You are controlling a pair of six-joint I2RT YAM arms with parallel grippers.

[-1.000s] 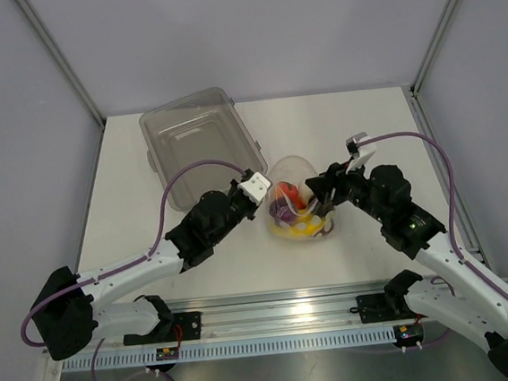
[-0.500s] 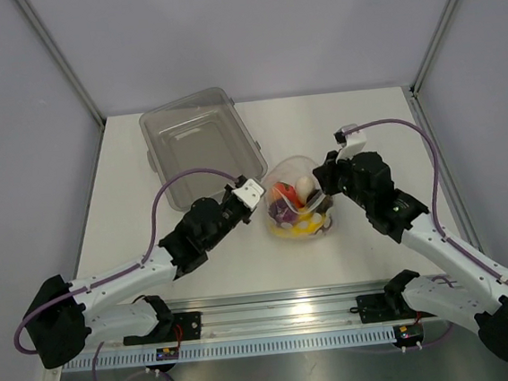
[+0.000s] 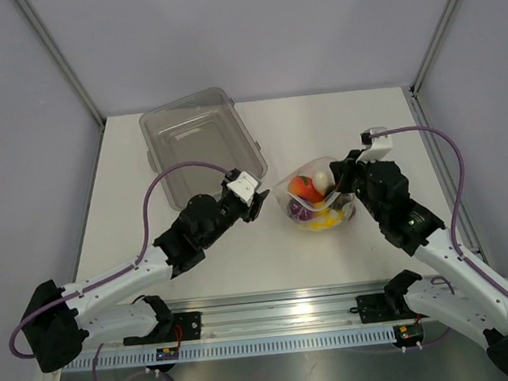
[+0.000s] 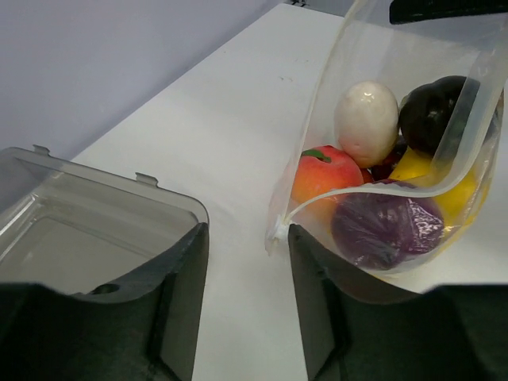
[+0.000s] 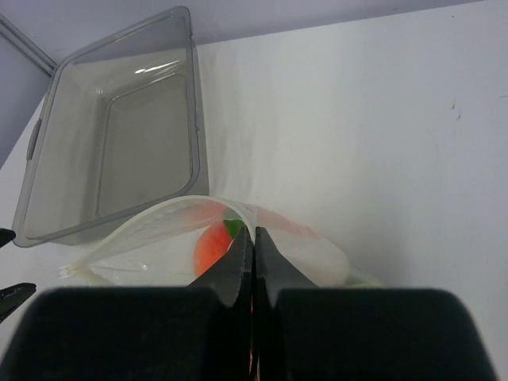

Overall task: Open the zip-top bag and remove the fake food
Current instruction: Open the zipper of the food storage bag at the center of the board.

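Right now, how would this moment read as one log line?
left tool: open, beside zip-top bag | right tool: shut on bag rim | bag mouth: open | fake food: inside

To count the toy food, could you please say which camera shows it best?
Left wrist: the fake food sits close up inside the zip-top bag. Top external shows it small; right wrist, only an orange glimpse.

The clear zip-top bag (image 3: 315,204) sits at 4 o'clock from the table's (image 3: 365,126) middle, mouth open. The fake food (image 3: 304,187) lies inside: peach at 10 o'clock, white piece at 12, purple at 8, yellow at 6.
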